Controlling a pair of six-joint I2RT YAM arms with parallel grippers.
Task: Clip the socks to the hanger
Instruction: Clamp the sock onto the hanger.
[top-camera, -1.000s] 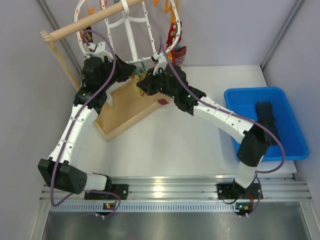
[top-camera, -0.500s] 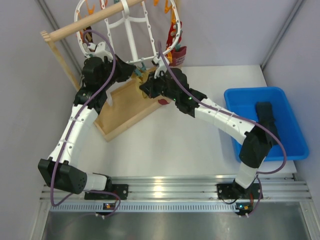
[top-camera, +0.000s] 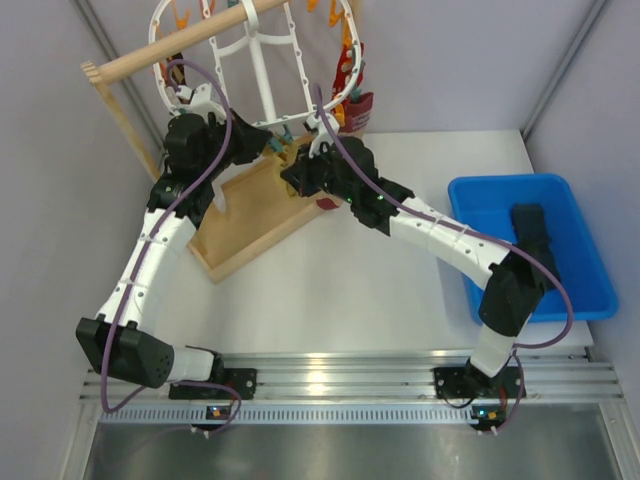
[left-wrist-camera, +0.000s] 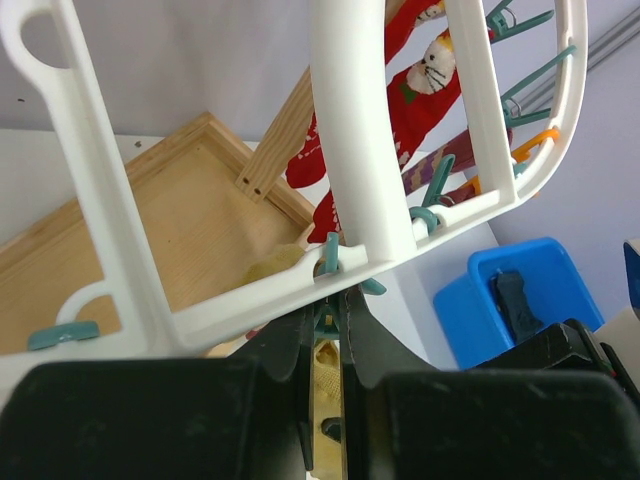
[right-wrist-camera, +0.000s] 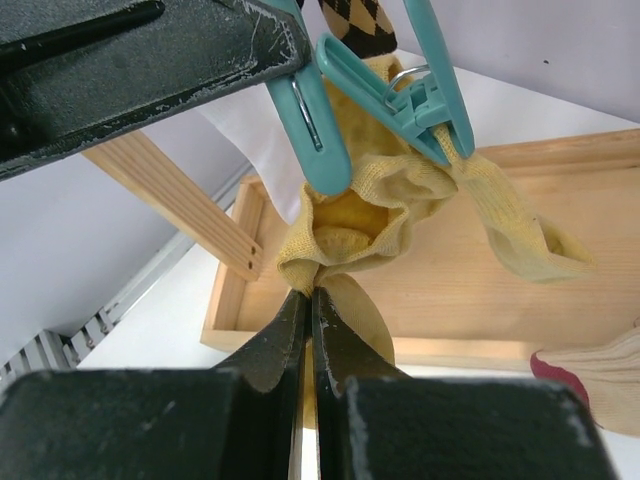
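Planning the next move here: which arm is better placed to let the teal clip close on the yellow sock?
Left. The left gripper pinches the teal clip under the hanger rim; the right gripper is shut on the yellow sock, holding it at the clip.

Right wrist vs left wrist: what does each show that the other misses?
Only right wrist: the right gripper shut on a fold of the limp yellow sock, which bunches right under the small teal plastic clip.
Only left wrist: the white plastic hanger frame, a red sock with a white cat figure hanging behind it, and the blue plastic bin with a dark sock inside.
Both: the left gripper squeezing that clip, some yellow sock, the shallow wooden tray.
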